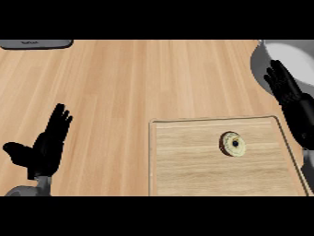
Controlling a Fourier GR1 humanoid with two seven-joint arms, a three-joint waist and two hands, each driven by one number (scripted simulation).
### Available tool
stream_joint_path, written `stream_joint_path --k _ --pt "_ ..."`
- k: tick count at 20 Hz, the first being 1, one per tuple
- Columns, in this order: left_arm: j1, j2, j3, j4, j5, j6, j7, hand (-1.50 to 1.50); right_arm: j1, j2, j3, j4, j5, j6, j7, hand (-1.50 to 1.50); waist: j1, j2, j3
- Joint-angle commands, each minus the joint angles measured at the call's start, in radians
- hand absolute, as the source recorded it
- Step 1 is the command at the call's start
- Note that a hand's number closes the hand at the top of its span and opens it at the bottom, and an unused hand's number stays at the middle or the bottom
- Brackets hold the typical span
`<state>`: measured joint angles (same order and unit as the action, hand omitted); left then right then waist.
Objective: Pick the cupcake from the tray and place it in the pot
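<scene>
Even, bright light, soft shadows

The pale wooden bench (132,83) is evenly and flatly lit, without glare; the black hands read as near-silhouettes, and the round grey metal pot (302,60) shows a gentle sheen inside.

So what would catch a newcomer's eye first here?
The small round cupcake lying alone on the pale wooden tray, lower right. Then the grey metal pot at the upper right edge, with the open black right hand reaching beside its rim.
</scene>
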<state>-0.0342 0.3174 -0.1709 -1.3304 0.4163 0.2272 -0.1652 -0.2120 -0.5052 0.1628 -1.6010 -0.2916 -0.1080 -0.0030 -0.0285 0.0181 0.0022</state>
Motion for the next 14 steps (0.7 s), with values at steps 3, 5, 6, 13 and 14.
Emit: stream_joint_path --k 3,5,6,13,14 --pt "-0.025 0.049 -0.094 -0.038 -0.083 -0.043 0.118 0.0 0.115 0.047 0.048 -0.031 0.098 -0.113 0.1 1.5 0.021 -0.02 -0.002" --pt "-0.046 0.072 -0.131 0.035 -0.103 -0.107 0.124 0.0 0.128 0.079 0.113 -0.067 0.152 -0.202 0.225 1.5 0.005 -0.02 -0.005" --pt "-0.093 0.098 -0.143 0.017 -0.112 -0.116 0.187 0.0 0.137 0.11 0.14 -0.015 0.197 -0.248 0.232 1.5 0.007 -0.017 -0.004" --pt "-0.034 0.061 -0.18 -0.01 -0.106 -0.115 0.193 0.0 0.191 0.201 0.053 -0.174 0.544 -0.739 -0.043 -1.5 -0.02 -0.034 -0.002" --pt "-0.054 0.07 -0.176 -0.007 -0.095 -0.14 0.213 0.0 0.226 0.232 0.087 -0.17 0.597 -0.785 -0.087 -1.5 -0.009 -0.027 -0.002"
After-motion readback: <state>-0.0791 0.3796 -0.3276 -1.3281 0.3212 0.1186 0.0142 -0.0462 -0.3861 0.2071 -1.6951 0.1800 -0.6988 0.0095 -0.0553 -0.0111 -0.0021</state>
